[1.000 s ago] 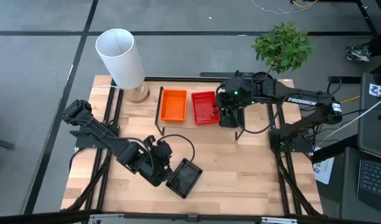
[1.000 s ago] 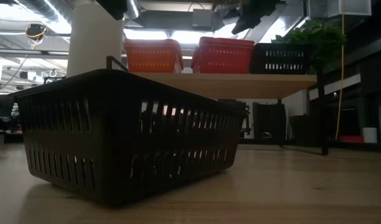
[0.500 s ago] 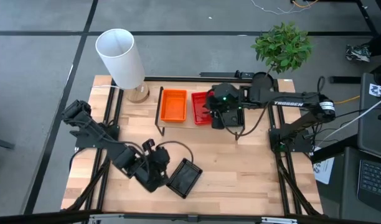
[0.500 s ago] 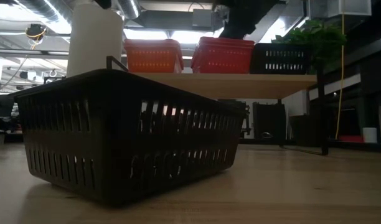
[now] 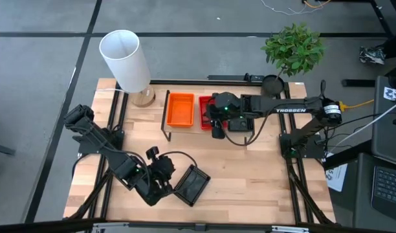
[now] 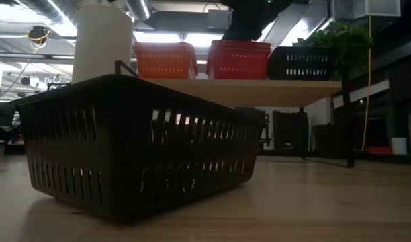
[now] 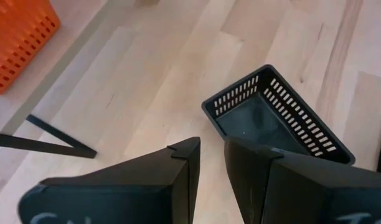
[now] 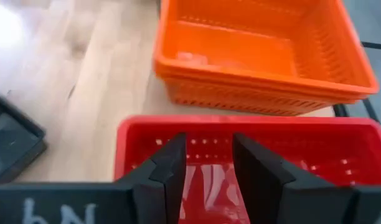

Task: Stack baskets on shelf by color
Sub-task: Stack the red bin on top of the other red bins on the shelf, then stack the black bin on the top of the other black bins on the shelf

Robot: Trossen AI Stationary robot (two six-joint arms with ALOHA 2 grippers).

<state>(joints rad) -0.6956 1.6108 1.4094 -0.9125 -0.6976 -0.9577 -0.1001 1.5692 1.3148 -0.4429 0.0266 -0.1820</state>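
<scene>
On the shelf [image 6: 246, 92] stand an orange stack of baskets [image 6: 165, 60], a red stack [image 6: 240, 59] and a black stack [image 6: 301, 64]. One black basket [image 5: 193, 184] rests on its bottom on the tabletop near the front edge. My left gripper [image 7: 212, 146] hangs open with a narrow gap just left of that basket's corner [image 7: 209, 106], clear of it. My right gripper [image 8: 209, 140] is open above the inside of the top red basket [image 8: 302, 149], pointing toward the orange one [image 8: 259, 56]. My right arm [image 5: 282, 107] partly hides the black stack in the high view.
A tall white cylinder [image 5: 123, 58] on a wooden foot stands at the far left corner, and a potted plant [image 5: 294, 48] at the far right. The shelf's thin black legs [image 7: 47, 146] reach down to the tabletop. Bare wood [image 5: 250, 175] lies between shelf and front edge.
My right gripper has gone toward the table's left, from over the black stack to over the red stack, and has sunk lower. My left gripper has swung a little toward the near edge; the black basket on the table has stayed put.
</scene>
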